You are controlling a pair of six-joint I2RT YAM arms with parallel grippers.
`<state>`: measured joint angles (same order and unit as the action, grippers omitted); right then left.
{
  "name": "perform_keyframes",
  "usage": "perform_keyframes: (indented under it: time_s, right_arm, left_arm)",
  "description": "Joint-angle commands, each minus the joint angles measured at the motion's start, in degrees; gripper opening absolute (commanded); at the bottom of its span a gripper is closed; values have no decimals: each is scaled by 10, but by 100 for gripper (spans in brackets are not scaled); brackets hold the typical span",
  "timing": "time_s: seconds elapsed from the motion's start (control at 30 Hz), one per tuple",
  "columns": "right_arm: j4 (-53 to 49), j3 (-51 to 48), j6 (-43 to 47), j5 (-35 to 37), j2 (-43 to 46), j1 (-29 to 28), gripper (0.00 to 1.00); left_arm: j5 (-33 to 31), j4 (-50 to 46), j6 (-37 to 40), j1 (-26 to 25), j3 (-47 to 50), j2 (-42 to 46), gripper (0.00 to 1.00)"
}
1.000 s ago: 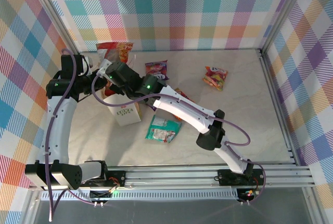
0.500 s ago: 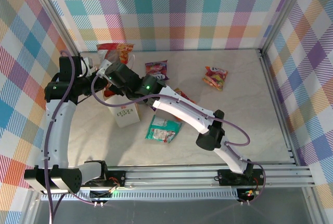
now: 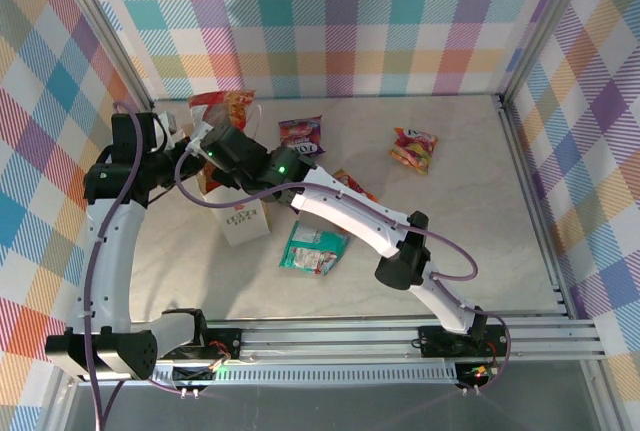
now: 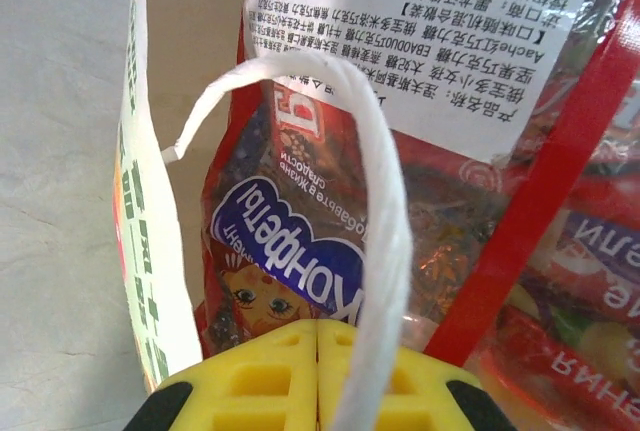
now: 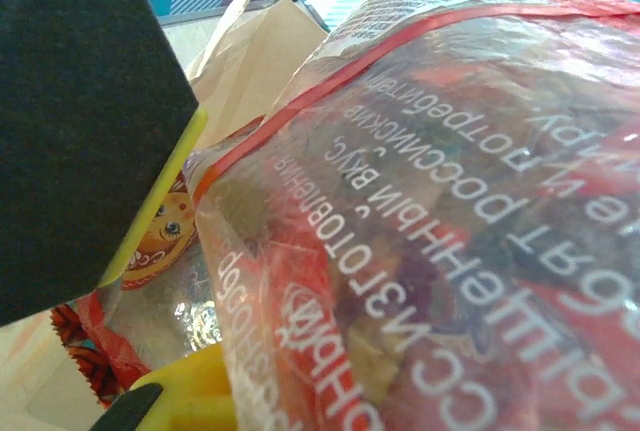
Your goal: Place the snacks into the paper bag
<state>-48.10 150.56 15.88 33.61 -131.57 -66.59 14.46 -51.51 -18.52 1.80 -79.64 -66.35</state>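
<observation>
The white paper bag (image 3: 243,219) stands left of centre, its mouth under both grippers. My right gripper (image 3: 212,137) is shut on the large red packet (image 3: 226,107), which hangs tilted over the bag's mouth. In the right wrist view that packet (image 5: 450,201) runs past my yellow finger (image 5: 190,396). My left gripper (image 4: 318,376) is shut, jaws pressed together, with the bag's white cord handle (image 4: 385,221) looped across one finger. Beyond it the red packet (image 4: 300,241) reaches down into the bag, whose wall (image 4: 140,251) is at the left. The left gripper (image 3: 178,146) sits at the bag's left rim.
On the table lie a purple packet (image 3: 300,132), a small red-yellow packet (image 3: 414,148), a teal-green packet (image 3: 314,248) and an orange-red packet (image 3: 352,184) half under the right arm. The right arm crosses the middle diagonally. Checked walls enclose the table.
The large red packet has sunk a little lower toward the bag's mouth. The left arm and the bag's top have hardly moved. Both grippers stay shut.
</observation>
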Motion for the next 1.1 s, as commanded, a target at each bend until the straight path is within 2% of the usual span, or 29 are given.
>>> perform_keyframes:
  time_s: [0.0,0.23,0.47,0.67,1.07]
  right_arm:
    - [48,39,8,17,16,-6,6]
    - [31,38,40,15,13,-10,6]
    - [18,36,63,46,15,-13,3]
    - [7,32,83,33,16,-13,4]
    - [-37,22,93,27,17,-12,17]
  left_arm:
    - [-10,22,-6,3,5,15,8]
    - [-49,33,-30,3,25,27,7]
    - [-97,47,-52,3,35,46,8]
    - [-94,60,-61,3,46,50,9]
    - [-94,84,-76,3,68,53,9]
